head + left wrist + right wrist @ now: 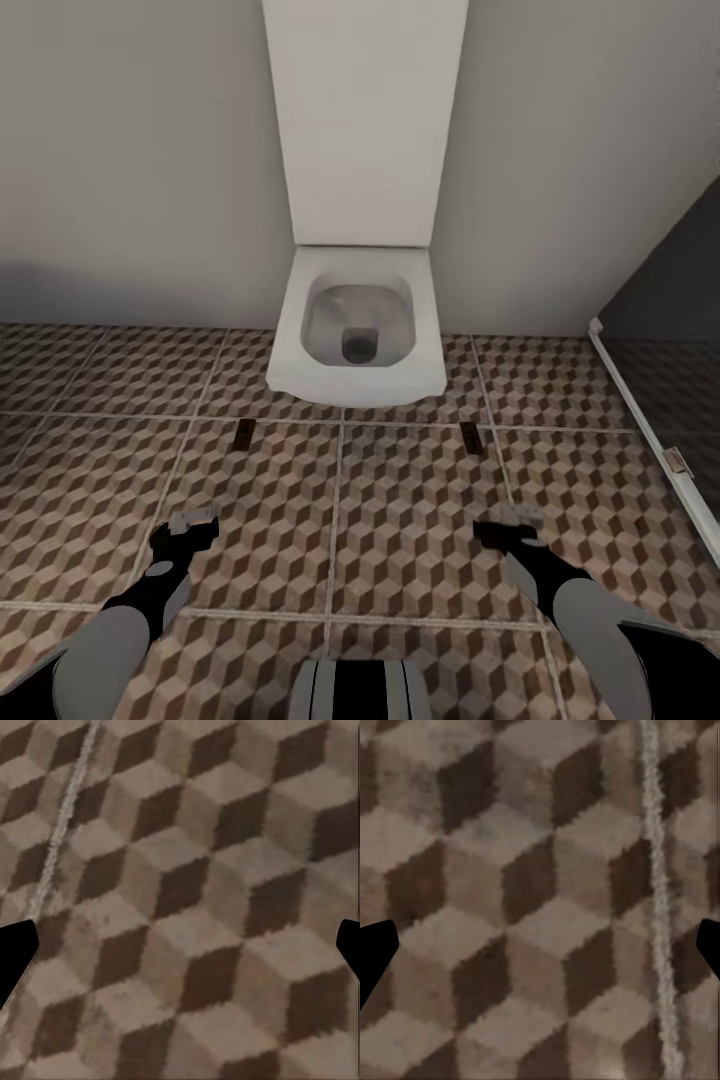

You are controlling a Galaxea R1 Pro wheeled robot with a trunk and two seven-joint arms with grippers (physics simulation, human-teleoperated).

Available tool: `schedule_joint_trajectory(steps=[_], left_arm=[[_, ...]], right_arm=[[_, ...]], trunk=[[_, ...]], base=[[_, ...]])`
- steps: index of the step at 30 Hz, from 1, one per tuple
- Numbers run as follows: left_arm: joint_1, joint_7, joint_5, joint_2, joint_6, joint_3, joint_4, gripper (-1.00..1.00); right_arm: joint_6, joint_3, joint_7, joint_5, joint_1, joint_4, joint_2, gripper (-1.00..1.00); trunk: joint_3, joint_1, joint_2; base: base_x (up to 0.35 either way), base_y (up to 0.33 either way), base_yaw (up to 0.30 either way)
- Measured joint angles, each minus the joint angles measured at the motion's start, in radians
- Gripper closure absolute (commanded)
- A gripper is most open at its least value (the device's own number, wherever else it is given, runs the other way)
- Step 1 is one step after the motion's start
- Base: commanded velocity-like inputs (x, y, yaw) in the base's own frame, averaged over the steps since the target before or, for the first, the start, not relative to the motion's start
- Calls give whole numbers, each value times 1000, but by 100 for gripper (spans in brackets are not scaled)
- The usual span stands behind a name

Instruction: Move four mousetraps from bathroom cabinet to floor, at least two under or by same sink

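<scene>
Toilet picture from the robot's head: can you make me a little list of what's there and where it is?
toilet: white, against the wall, lid up
bathroom floor: brown and cream cube tiles
mousetraps: two small dark slabs on the floor, one by the toilet's left front, one by its right front
left pincer: open, empty, low over the tiles
right pincer: open, empty, low over the tiles
dark glass panel: at the right

Both arms reach forward and down, left gripper [190,523] and right gripper [512,523] spread wide
</scene>
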Motion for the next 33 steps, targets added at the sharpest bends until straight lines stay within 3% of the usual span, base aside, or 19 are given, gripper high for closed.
schedule_joint_trajectory(steps=[33], left_arm=[[0, 3, 2, 1, -1, 1, 0, -100]], right_arm=[[1, 0, 8, 1, 0, -4, 1, -100]], trunk=[[128, -15, 8]], base=[[0, 0, 0]])
